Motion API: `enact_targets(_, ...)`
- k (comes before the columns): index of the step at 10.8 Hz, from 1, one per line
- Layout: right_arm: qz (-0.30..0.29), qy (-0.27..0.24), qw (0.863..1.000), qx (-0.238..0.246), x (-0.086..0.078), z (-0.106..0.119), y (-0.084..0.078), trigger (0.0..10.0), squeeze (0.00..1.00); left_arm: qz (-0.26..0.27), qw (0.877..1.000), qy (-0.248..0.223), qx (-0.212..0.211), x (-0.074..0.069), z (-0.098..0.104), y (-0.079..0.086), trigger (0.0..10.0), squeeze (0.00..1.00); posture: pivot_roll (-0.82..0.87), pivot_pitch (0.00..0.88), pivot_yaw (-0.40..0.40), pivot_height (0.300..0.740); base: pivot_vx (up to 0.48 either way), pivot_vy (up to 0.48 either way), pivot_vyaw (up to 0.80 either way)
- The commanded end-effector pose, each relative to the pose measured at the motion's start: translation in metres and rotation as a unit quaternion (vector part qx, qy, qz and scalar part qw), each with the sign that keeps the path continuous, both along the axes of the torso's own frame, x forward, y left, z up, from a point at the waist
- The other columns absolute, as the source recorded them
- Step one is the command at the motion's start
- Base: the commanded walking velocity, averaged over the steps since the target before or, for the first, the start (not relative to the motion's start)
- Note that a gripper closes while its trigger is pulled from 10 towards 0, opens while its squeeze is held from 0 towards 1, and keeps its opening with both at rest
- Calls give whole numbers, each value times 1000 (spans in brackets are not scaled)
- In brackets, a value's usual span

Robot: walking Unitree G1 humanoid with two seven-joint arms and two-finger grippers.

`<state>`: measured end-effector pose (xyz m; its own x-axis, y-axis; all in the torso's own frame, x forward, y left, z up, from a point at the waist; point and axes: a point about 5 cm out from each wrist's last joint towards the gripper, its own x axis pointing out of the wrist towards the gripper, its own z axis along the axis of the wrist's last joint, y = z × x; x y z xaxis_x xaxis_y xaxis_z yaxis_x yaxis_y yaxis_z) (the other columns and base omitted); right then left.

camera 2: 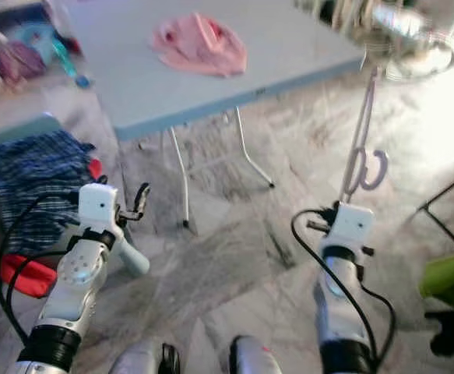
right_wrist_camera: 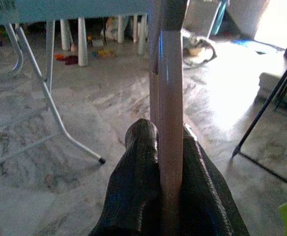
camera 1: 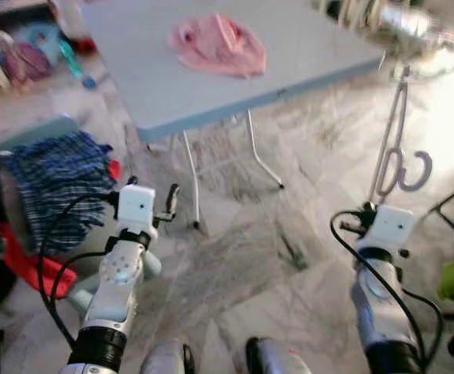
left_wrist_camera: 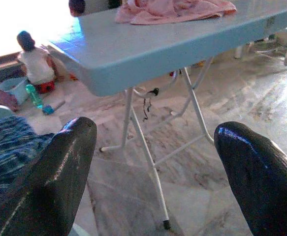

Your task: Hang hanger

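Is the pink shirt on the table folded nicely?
No. The pink shirt lies crumpled in a loose heap on the blue table.

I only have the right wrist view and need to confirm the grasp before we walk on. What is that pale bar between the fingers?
Observer: It is the hanger, a pale lilac one, held in the right gripper with its hook end low, just above the gripper.
Operator: Is the left gripper holding anything?
Observer: No, the left gripper is open with nothing between its fingers, raised in front of the blue table.
Operator: Anything on that table?
Observer: A pink garment lies crumpled on top.
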<state>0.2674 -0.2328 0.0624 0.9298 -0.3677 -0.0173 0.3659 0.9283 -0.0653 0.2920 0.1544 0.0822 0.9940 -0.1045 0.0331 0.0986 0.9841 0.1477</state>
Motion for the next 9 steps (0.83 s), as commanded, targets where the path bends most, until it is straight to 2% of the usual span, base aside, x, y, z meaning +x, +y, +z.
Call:
enact_targets(1,-14,0,1000,-13,-5,-1,-11,10000,0,-7,1000,-4,-1,3,1,-1,10000,0,-62,8,3,740,0,0,0)
enact_targets(3,-24,-6,999,-20,-5,3,-20,10000,0,-14,1000,-23,-8,11,10,-12,10000,0,-63,31,-7,740,0,0,0)
enact_targets(5,-29,-5,999,-16,-15,0,-21,10000,0,67,996,-59,7,-3,12,6,10000,0,-59,81,-20,740,0,0,0)
enact_targets(6,-16,-1,1000,-19,-18,-1,-18,10000,0,84,995,-56,8,-10,8,14,10000,0,-43,107,-29,740,0,0,-444)
enact_targets(7,-11,11,1000,-15,-18,-6,-16,10000,0,68,997,-31,-5,-17,-1,17,10000,0,-38,126,-31,740,0,0,-800)
enact_targets(9,3,8,1000,-17,-18,-3,-9,10000,0,73,997,-36,-18,-19,6,18,10000,0,-27,175,-30,740,283,150,-800)
